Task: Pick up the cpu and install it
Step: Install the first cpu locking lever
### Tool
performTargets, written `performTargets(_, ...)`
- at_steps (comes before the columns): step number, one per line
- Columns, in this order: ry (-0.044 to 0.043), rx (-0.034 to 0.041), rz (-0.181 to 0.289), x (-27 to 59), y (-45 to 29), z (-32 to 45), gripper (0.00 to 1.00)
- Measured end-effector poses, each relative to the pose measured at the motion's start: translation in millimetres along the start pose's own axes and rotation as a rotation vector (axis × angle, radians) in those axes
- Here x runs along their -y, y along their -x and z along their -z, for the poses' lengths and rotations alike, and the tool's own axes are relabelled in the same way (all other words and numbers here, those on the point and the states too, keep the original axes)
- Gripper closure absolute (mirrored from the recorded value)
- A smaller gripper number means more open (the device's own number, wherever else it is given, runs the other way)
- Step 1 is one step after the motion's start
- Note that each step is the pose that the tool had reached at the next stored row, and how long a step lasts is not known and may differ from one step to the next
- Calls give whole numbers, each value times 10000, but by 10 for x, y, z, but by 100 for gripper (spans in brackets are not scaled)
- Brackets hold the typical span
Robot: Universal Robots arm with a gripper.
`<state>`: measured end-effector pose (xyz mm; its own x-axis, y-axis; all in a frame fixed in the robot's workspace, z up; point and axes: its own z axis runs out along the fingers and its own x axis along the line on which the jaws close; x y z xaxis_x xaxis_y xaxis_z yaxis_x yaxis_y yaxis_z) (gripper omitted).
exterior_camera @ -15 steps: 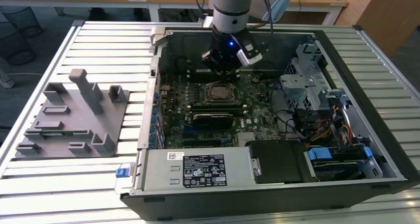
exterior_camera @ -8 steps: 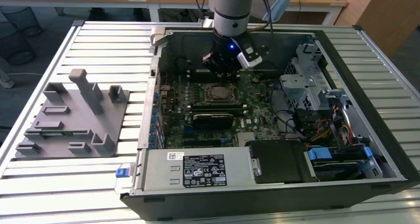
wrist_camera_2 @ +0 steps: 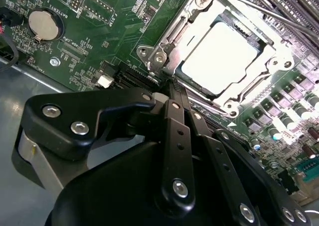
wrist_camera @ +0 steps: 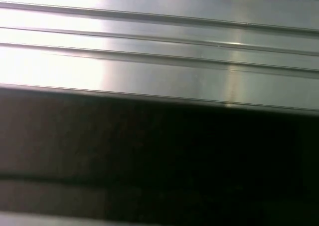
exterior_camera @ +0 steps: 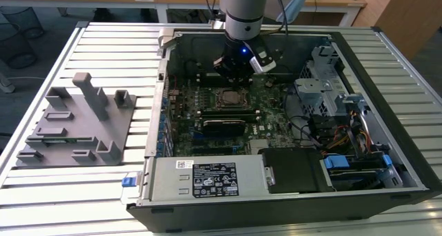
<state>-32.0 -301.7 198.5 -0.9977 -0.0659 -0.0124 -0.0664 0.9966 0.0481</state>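
We see the cpu (wrist_camera_2: pixel 223 59) lying flat in the socket (wrist_camera_2: pixel 277 66) on the motherboard (wrist_camera_2: pixel 89 24), its pale metal top facing up and ringed by the socket's steel frame; in the exterior view it shows as the small square (exterior_camera: pixel 229 97) in the middle of the board, inside the open computer case (exterior_camera: pixel 386 143). It looks level, with no corner riding up, so we judge the chip already placed rather than carried.

Our gripper (wrist_camera_2: pixel 172 86) sits just beside the socket's edge, and its fingers (wrist_camera_2: pixel 175 131) appear drawn together into a narrow black stack with nothing between them. Their tip comes close to the frame's corner; we cannot tell whether it touches.

To do this step well, we want any contact kept to the steel frame, never the chip's top at an angle, and any pressing straight and gentle so the chip stays square in its seat.

The grey parts holder (exterior_camera: pixel 76 124) stands well apart on the slatted table (exterior_camera: pixel 90 194), to the exterior view's left.
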Motion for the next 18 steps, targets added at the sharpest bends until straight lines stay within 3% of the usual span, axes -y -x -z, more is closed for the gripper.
performTargets(13,-6,-22,-1,-2,5,29,89)
performTargets(18,-321,-85,-1,0,19,14,89)
